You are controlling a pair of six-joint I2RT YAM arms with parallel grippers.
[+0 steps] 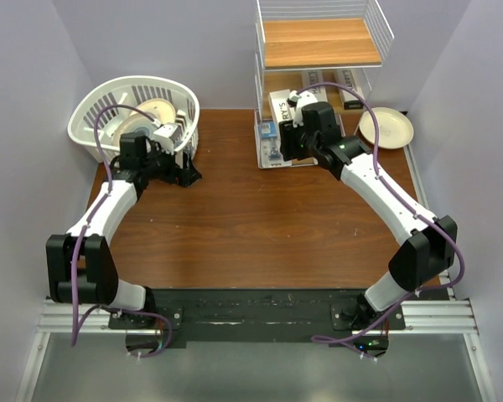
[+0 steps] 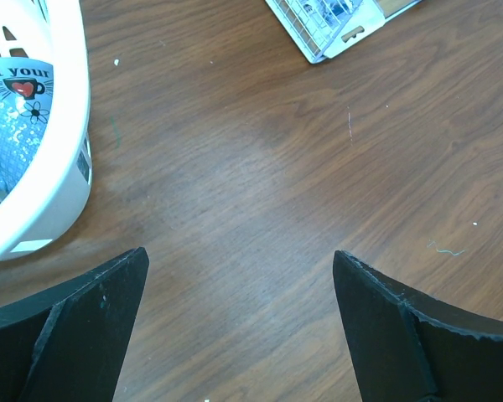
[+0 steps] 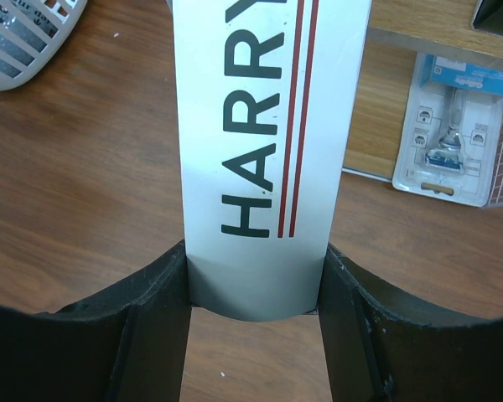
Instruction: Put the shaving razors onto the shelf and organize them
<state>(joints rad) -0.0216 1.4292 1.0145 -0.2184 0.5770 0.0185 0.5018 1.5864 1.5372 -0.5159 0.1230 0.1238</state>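
Wood of a dark brown grain makes up the tabletop [image 1: 251, 226], which fills the middle of the overhead view. Plain pale walls [image 1: 33, 100] close it in on the left, back and right. Along the bottom edge a black mounting plate [image 1: 251, 314] on silver rails carries both arm bases. The left wrist view shows the surface close up, with faint scratches and a few light specks.

At the upper right stands the tall white wire shelf [image 1: 318, 42], its top light-brown wooden tier bare. The right gripper [image 1: 287, 134] is at the shelf's front, and its fingers [image 3: 352, 335] are clamped on either side of a long narrow white box [image 3: 268, 151] with black "HARRY" lettering and red stripes. The box points away from the wrist toward the rack. Just right of it in the right wrist view a flat clear blister pack [image 3: 453, 126] with a blue-white card lies across the front edge of the lowest board. More white boxes [image 1: 318, 81] show behind the wires under the top tier — which tier they rest on I cannot tell.

At the upper left sits a white slatted plastic basket [image 1: 92, 105] holding a round cream plate [image 1: 155, 113]. A second cream plate [image 1: 386, 127] lies on the table right of the shelf.

The left gripper [image 1: 187, 176] is just beside the basket's near wall. Its black fingers [image 2: 84, 335] are spread wide — nothing is between them but bare wood.
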